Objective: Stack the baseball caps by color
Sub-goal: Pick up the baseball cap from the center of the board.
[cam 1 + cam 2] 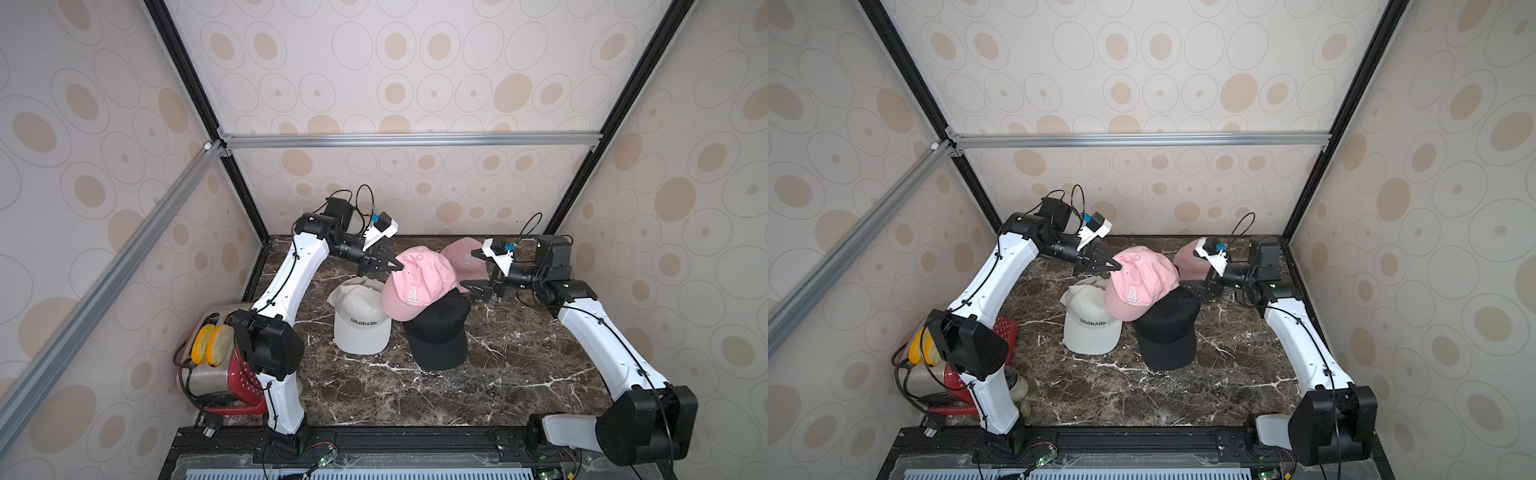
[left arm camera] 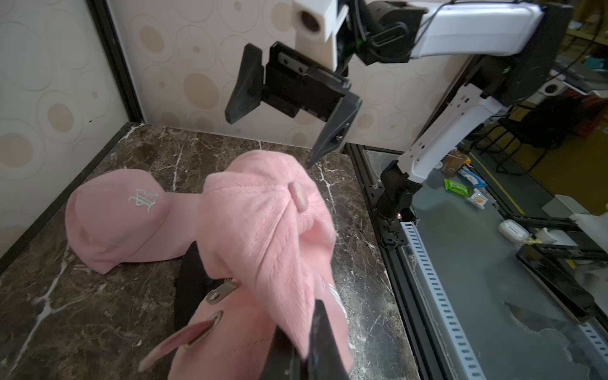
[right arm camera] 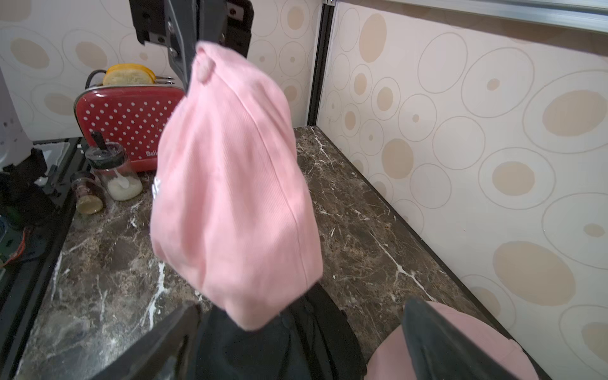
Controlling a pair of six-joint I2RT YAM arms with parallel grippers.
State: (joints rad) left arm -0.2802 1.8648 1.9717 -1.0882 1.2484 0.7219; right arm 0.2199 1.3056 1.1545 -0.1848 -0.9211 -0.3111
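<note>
The left arm (image 1: 286,278) rises from its base at the near-left edge, bends at the elbow & reaches in toward mid-rear of the marble table (image 1: 415,395), wrist roughly level. The left gripper (image 1: 397,266) is pinched tight on the crown top of the pink LA cap (image 1: 417,286), right by the top button. The right arm (image 1: 602,340) comes up from the near-right corner, forearm angled rearward, wrist turned in toward the centre. The right gripper (image 2: 271,139) has its jaws spread wide w/ nothing between them. It sits just beside the held cap, in front of the second pink cap (image 1: 465,259).

The pink LA cap hangs from the pinch w/ its crown bunched. It's ribbed fabric w/ a white logo on the front & a strap w/ a metal buckle at the back. Its lower part overlaps the rear of the black cap (image 1: 438,332); we can't tell if they're touching. The second pink cap lies on the table at rear right. It has a white stitched logo & is partly hidden by the right gripper in both top views. The black cap sits mid-table, brim toward the near edge. Just left of it is the white cap (image 1: 361,326), lettered COLORADO, brim also toward the near edge, w/ more white fabric showing behind it. A red dotted toaster (image 3: 131,125) w/ bread slices stands by the left arm's base.
</note>
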